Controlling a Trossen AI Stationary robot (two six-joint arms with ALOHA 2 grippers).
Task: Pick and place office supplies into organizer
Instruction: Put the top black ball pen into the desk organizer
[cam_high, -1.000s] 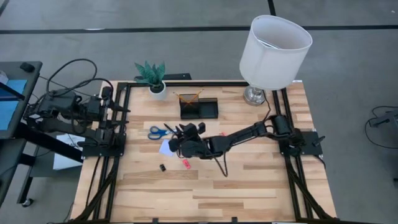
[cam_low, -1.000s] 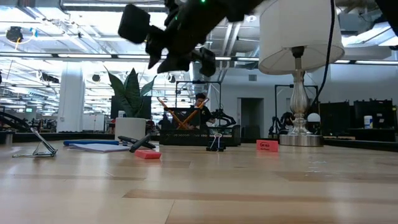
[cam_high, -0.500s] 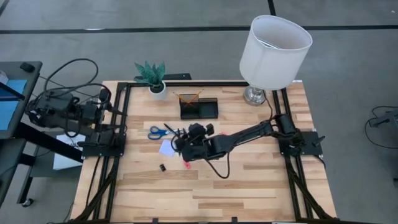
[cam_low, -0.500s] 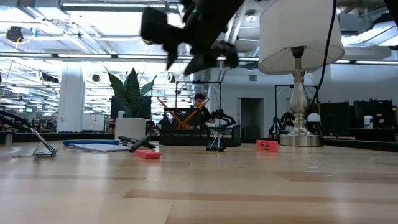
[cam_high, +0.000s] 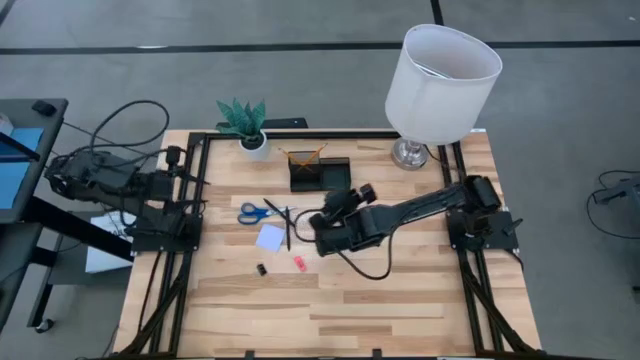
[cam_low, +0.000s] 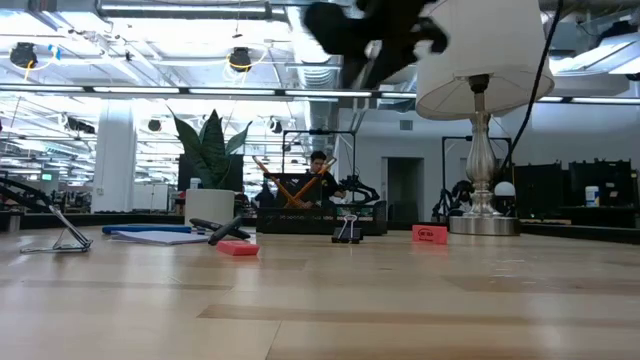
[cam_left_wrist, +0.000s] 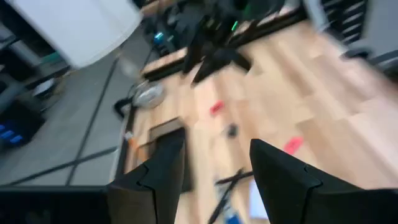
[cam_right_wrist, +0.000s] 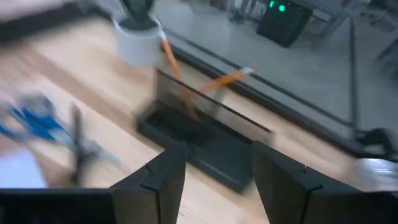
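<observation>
Now we have swung the right jaws (cam_high: 352, 196) away from the black pen (cam_high: 286, 222), which lies behind them beside the note pad (cam_high: 270, 237); spread and empty, they face the organizer (cam_high: 320, 173) ahead.

Open front half, crowded back edge

The wooden table (cam_high: 400, 300) is bare along its near half. At the back, the white lamp (cam_high: 440, 75), the black organizer (cam_high: 320, 173) and the potted plant (cam_high: 245, 125) line the edge; the right arm (cam_high: 410, 212) spans the middle, beside scissors (cam_high: 258, 211), black pen (cam_high: 287, 228) and note pad (cam_high: 270, 238).
</observation>
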